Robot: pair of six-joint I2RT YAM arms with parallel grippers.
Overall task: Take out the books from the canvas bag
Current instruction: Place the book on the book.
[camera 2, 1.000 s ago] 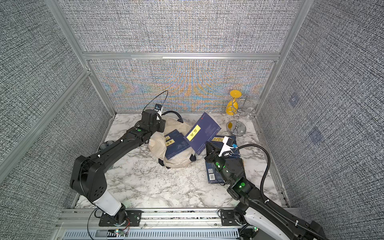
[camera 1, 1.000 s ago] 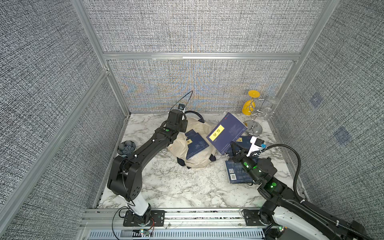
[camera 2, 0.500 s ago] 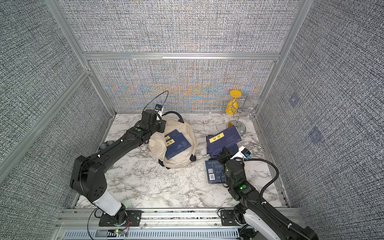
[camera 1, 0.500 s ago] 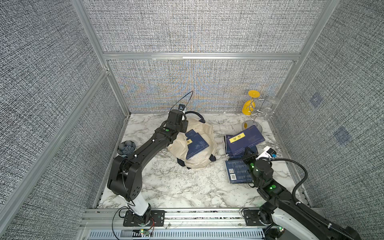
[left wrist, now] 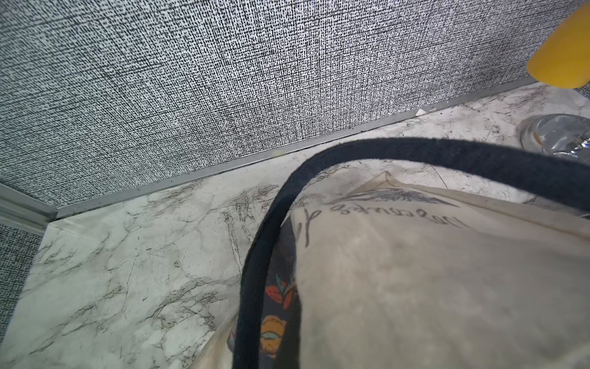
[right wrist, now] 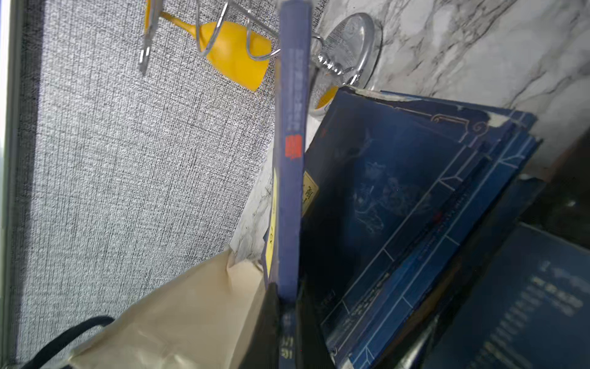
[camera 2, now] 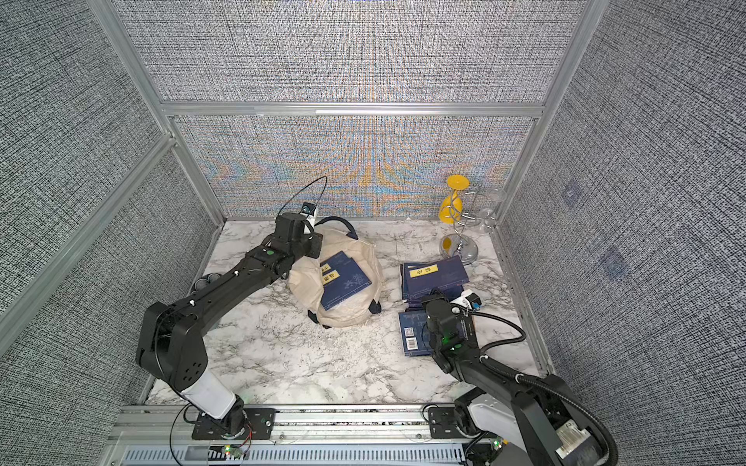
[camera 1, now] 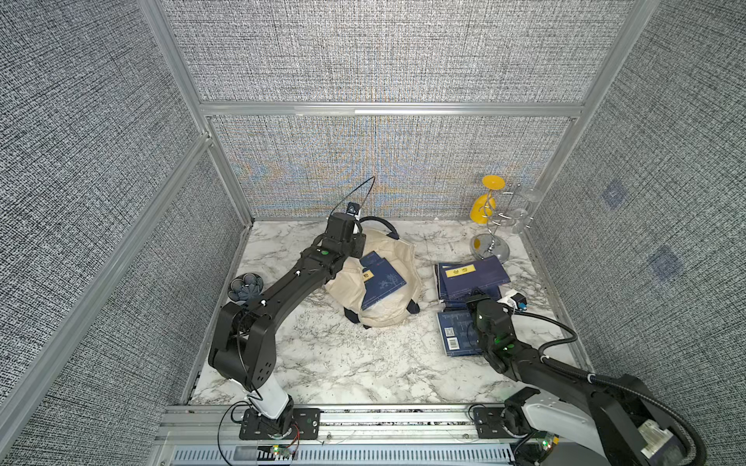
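Across the marble table (camera 1: 343, 363), both top views show the canvas bag (camera 1: 387, 318) (camera 2: 343, 316) slumped left of centre. At least two navy books (camera 1: 381, 282) lie in its open mouth. The left gripper (camera 1: 354, 251) sits at the bag's rear edge, its jaws hidden under the wrist. Close by to the right is a stack of books (camera 1: 456, 288), and a labelled book (camera 1: 476, 274) lies over it. The right gripper (camera 1: 477, 293) is at that book's near edge. A barcode book (camera 1: 458, 335) lies flat just in front of the stack, partly under the right arm. A glass rack (camera 1: 490, 242) with a yellow glass (camera 1: 482, 207) stands behind the stack. A dark dish (camera 1: 245, 284) sits by the left wall.

Left wrist view: cream bag cloth (left wrist: 431, 287) fills the near field, and the navy handle (left wrist: 319, 166) arches over it. No fingers appear. The jaws are closed; whether they pinch cloth cannot be told.

Right wrist view: the right gripper (right wrist: 287, 300) is clamped on the spine of the labelled book (right wrist: 292, 143), which is held edge-on. The stack (right wrist: 399, 207) lies alongside.
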